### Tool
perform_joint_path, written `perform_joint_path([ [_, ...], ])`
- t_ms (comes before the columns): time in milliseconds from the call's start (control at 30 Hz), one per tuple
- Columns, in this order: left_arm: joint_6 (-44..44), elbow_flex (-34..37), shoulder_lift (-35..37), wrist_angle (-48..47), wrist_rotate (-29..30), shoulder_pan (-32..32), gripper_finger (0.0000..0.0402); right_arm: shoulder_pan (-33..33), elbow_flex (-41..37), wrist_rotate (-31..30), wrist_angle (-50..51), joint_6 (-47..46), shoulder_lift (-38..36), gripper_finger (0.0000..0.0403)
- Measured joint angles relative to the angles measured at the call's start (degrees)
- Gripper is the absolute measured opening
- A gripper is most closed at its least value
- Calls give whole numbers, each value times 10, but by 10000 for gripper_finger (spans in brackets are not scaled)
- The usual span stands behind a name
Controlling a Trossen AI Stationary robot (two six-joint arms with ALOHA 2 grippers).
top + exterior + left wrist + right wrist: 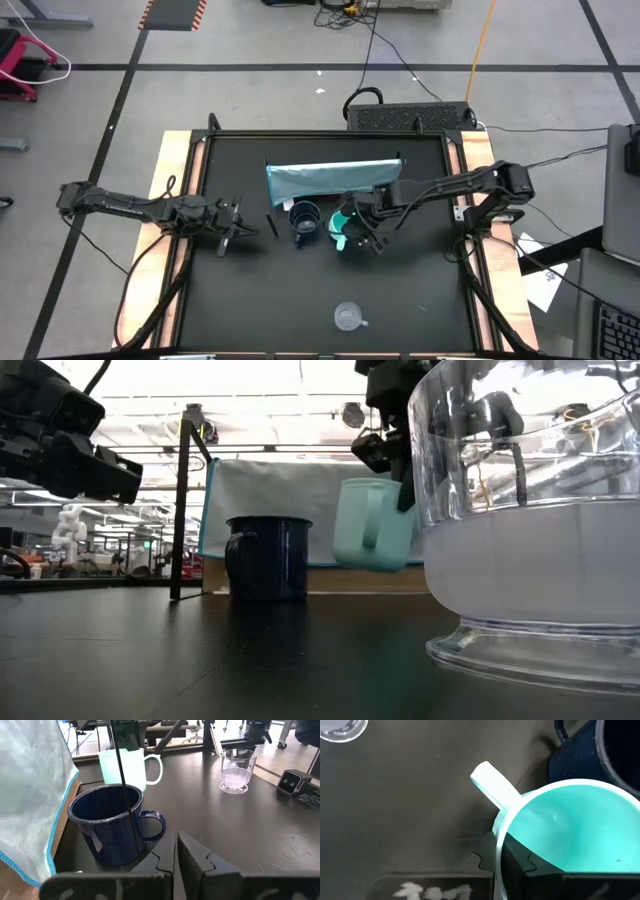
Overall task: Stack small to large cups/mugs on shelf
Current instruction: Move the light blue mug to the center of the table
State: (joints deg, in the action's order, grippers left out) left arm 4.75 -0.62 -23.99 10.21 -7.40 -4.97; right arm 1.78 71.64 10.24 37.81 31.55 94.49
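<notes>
Turquoise mug (pixel 343 226) hangs clear of the surface (pixel 420 290), its rim gripped by the right gripper (pixel 362 232), at 3 o'clock of the navy mug (pixel 304 219); left gripper (pixel 232 232) fingers closed.

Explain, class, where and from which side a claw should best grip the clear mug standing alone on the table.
Probably the rim, from straight above. The clear mug stands upright, mouth open, with free table all round. One finger would go inside the wall and one outside, away from its small handle, which points towards the right arm's side. The turquoise mug hangs from the right claw by just such a rim grip.
</notes>
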Motion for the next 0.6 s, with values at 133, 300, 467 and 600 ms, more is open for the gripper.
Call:
perform_joint_path([
  [133, 0, 0, 0, -2, 0, 0, 24, -6, 0, 1, 5, -8, 8, 2],
  [300, 0, 0, 0, -17, 0, 0, 24, -9, 0, 3, 11, -13, 9, 3],
  [467, -1, 0, 0, -18, 0, 0, 24, -10, 0, 4, 10, -13, 9, 3],
  [600, -1, 0, 0, -16, 0, 0, 24, -10, 0, 5, 2, -13, 19, 3],
])
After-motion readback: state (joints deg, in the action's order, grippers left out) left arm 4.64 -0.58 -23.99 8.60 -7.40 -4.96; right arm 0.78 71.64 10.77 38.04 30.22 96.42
